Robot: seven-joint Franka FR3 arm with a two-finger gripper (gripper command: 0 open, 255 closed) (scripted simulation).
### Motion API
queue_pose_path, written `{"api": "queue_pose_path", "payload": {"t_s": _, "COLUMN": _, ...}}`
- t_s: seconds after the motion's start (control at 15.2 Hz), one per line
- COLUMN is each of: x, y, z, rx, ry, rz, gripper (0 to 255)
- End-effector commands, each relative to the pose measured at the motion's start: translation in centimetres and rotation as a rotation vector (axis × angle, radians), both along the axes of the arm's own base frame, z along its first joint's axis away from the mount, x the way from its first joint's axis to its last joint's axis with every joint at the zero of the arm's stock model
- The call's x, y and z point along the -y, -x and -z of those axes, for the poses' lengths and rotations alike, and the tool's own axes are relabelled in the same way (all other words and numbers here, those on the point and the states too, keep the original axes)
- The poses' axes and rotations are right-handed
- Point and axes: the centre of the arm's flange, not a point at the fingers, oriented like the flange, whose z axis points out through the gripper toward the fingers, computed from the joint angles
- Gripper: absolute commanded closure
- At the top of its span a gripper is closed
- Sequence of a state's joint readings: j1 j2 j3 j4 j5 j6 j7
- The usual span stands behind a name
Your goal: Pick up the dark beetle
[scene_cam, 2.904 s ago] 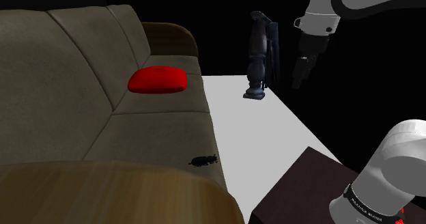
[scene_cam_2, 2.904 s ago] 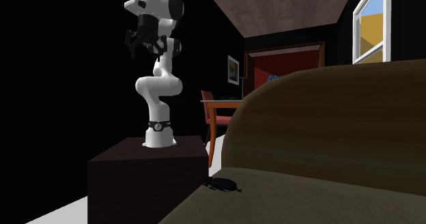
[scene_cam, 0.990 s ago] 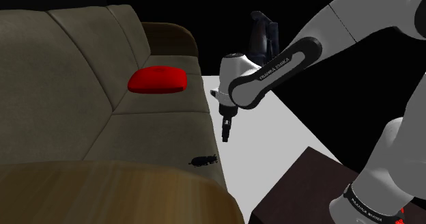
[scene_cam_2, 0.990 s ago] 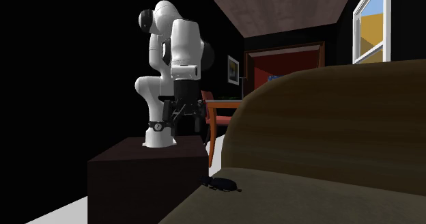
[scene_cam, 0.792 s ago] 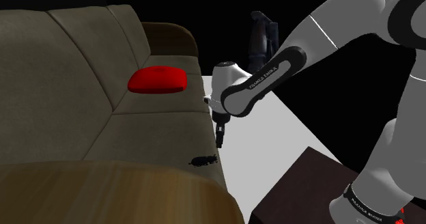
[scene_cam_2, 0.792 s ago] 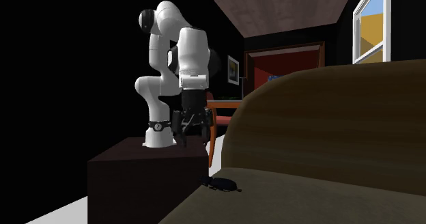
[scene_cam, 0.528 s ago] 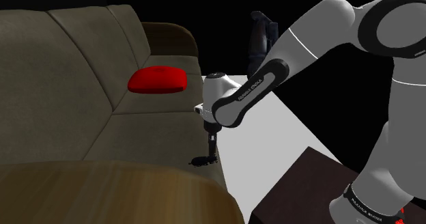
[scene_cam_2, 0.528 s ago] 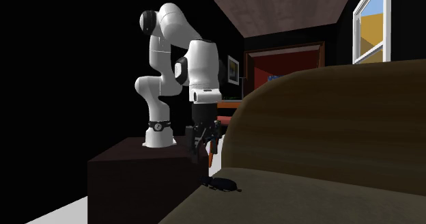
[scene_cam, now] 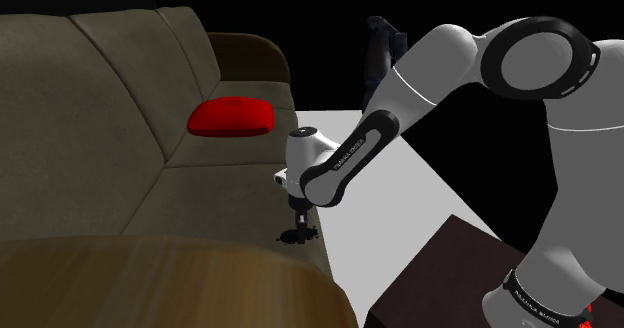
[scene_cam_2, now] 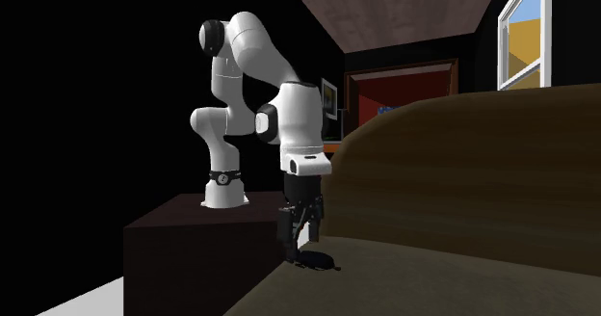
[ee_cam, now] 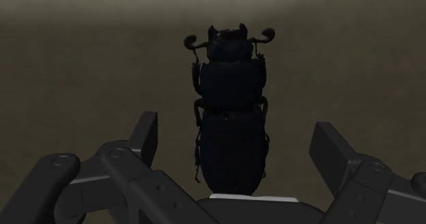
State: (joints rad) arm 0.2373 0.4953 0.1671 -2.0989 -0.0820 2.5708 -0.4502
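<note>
The dark beetle [ee_cam: 231,113] lies flat on the olive sofa seat [scene_cam: 220,196], close to the seat's front edge. In the shoulder view the beetle [scene_cam: 297,237] sits right under my gripper [scene_cam: 301,222], which points straight down at it. The gripper [ee_cam: 235,130] is open. One black finger [ee_cam: 145,137] stands on each side of the insect's body without touching it. From the second exterior view the gripper [scene_cam_2: 298,247] hangs just above the beetle [scene_cam_2: 317,261].
A red cushion [scene_cam: 232,116] rests farther back on the sofa. A brown wooden surface [scene_cam: 150,286] fills the near foreground. The dark stand box [scene_cam: 450,276] is beside the sofa, with pale floor [scene_cam: 400,176] between. A dark upright object [scene_cam: 385,46] stands behind the arm.
The arm has swung down from high over the floor to the sofa seat's front edge. The gripper now hangs over the beetle, fingers still apart.
</note>
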Motion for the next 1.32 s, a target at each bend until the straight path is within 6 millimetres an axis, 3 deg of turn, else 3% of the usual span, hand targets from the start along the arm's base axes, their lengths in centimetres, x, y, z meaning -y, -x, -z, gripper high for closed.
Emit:
{"api": "queue_pose_path", "payload": {"t_s": 0.0, "x": -0.1, "y": 0.1, "z": 1.1, "rx": 0.000, "ry": 0.000, "rz": -0.001, "gripper": 0}}
{"api": "queue_pose_path", "payload": {"t_s": 0.2, "x": -0.1, "y": 0.1, "z": 2.0, "rx": 0.000, "ry": 0.000, "rz": -0.001, "gripper": 0}}
{"api": "queue_pose_path", "payload": {"t_s": 0.26, "x": 0.0, "y": 0.1, "z": 1.9, "rx": 0.000, "ry": 0.000, "rz": -0.001, "gripper": 255}}
{"api": "queue_pose_path", "payload": {"t_s": 0.86, "x": -0.1, "y": 0.1, "z": 2.0, "rx": 0.000, "ry": 0.000, "rz": -0.001, "gripper": 255}}
{"api": "queue_pose_path", "payload": {"t_s": 1.25, "x": -0.1, "y": 0.1, "z": -1.2, "rx": 0.000, "ry": 0.000, "rz": -0.001, "gripper": 255}}
